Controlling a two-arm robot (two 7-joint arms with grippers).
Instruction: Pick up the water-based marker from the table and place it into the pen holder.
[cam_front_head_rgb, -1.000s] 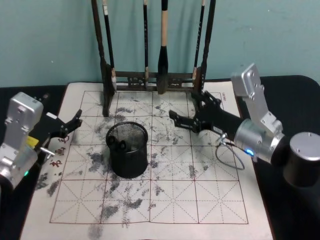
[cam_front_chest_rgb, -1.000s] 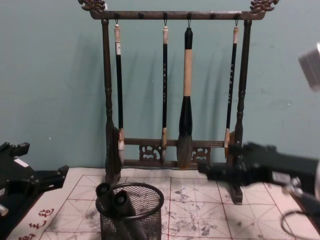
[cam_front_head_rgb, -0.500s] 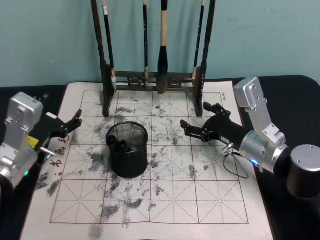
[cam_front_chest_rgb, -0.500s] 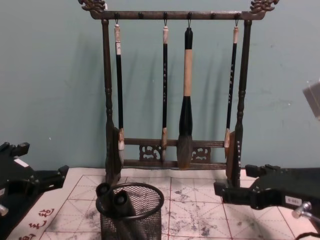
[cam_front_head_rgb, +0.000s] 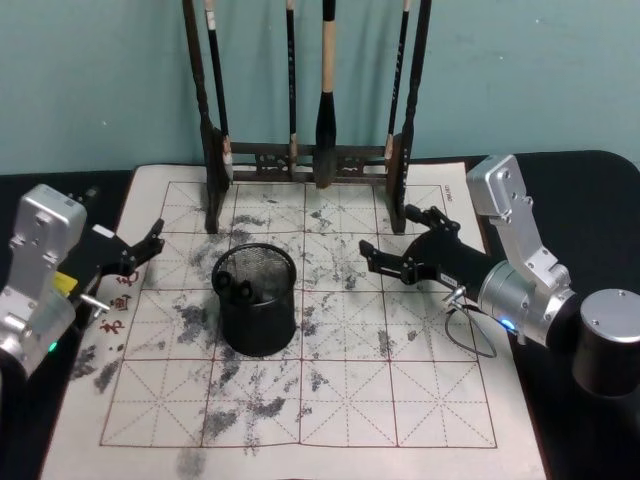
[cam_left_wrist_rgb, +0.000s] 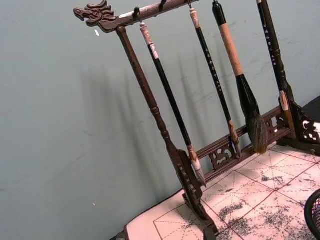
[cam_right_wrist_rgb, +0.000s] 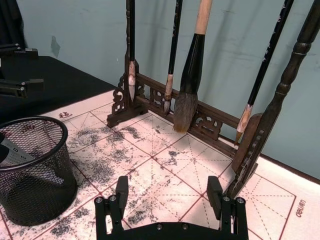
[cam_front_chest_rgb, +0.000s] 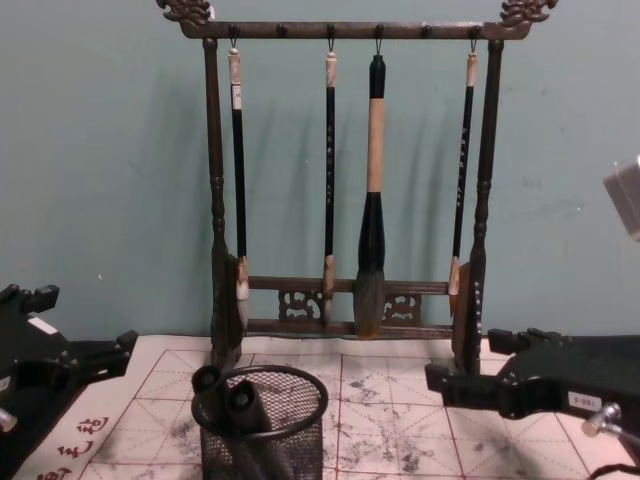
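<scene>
pen holder: black wire mesh | brush rack: dark carved wood | mat: ink-stained paper

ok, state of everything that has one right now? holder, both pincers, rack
pen holder: upright on the mat, dark marker ends leaning inside at its left rim.
right pincer: open, empty, above the mat right of the holder.
left pincer: open, empty, at the mat's left edge.
brush rack: upright, four brushes hanging.
practice mat: flat, ink-stained.
</scene>
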